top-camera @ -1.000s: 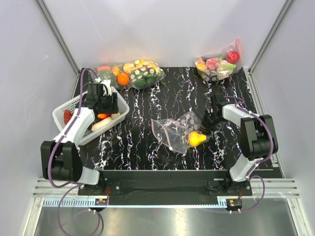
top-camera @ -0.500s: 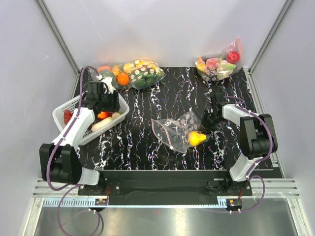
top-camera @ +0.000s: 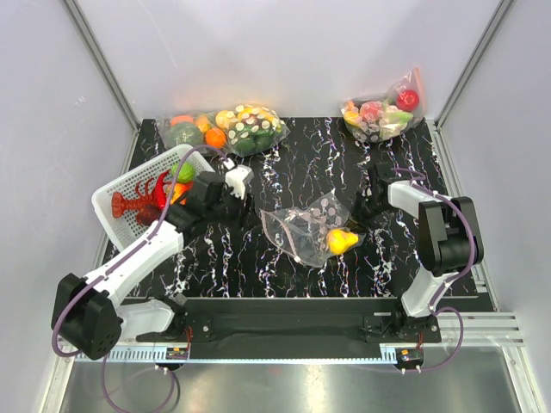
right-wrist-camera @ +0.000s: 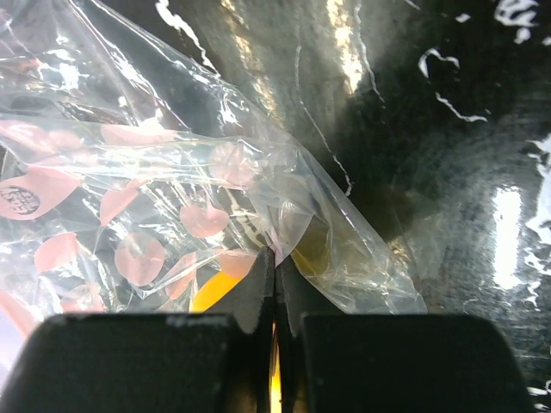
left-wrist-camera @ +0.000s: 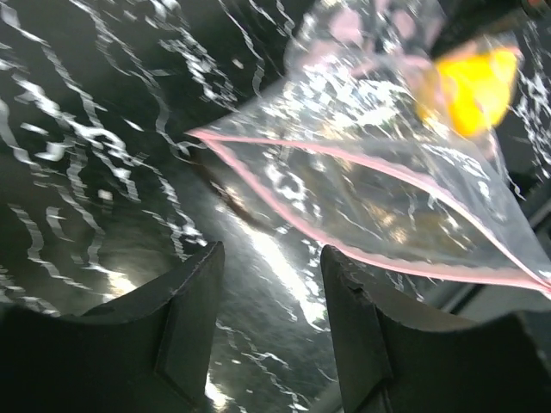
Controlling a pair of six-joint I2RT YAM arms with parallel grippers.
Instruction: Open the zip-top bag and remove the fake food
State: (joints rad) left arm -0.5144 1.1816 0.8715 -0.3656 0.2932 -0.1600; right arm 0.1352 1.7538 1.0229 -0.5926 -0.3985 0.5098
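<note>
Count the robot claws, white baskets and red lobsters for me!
Claws: 2 (left claw, open; right claw, pinching the zip-top bag)
White basket: 1
Red lobster: 1
Total: 4

Black marbled surface (top-camera: 293, 168). White basket (top-camera: 119, 184) at L edge w/ red lobster (top-camera: 142, 200) inside. Bulging dotted bag of oranges & greens (top-camera: 228, 127), rear L. Dotted bag w/ red apple (top-camera: 383, 112), rear R corner.
</note>
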